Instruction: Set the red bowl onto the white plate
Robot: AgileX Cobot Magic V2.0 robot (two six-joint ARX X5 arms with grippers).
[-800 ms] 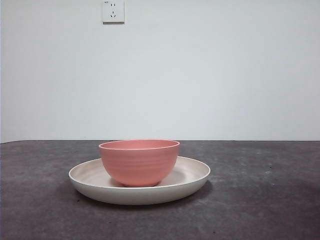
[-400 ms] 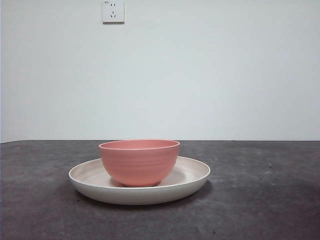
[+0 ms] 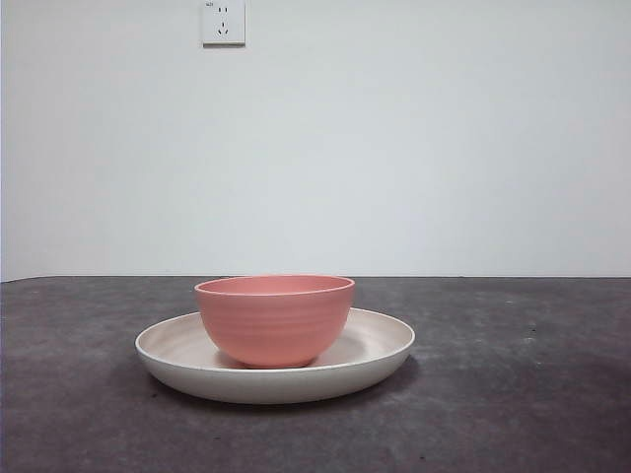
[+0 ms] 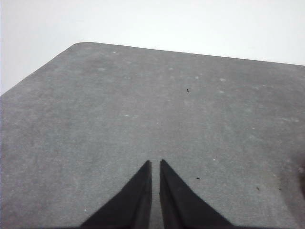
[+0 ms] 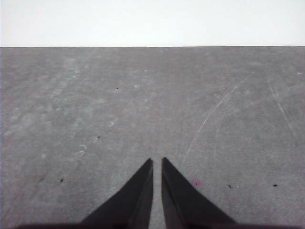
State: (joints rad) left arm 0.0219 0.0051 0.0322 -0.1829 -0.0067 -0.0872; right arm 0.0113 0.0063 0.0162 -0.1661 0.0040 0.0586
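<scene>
The red bowl [image 3: 275,319] stands upright inside the white plate [image 3: 380,347], at about the plate's middle, in the front view. No arm shows in that view. My left gripper [image 4: 155,164] is shut with nothing in it, over bare grey table. In the right wrist view my right gripper [image 5: 157,162] is likewise shut and holds nothing, above bare table. Neither wrist view shows the bowl or the plate.
The dark grey table [image 3: 513,394] spreads around the plate. A white wall with a power socket [image 3: 223,22] stands behind it. The left wrist view shows a rounded table corner [image 4: 78,46].
</scene>
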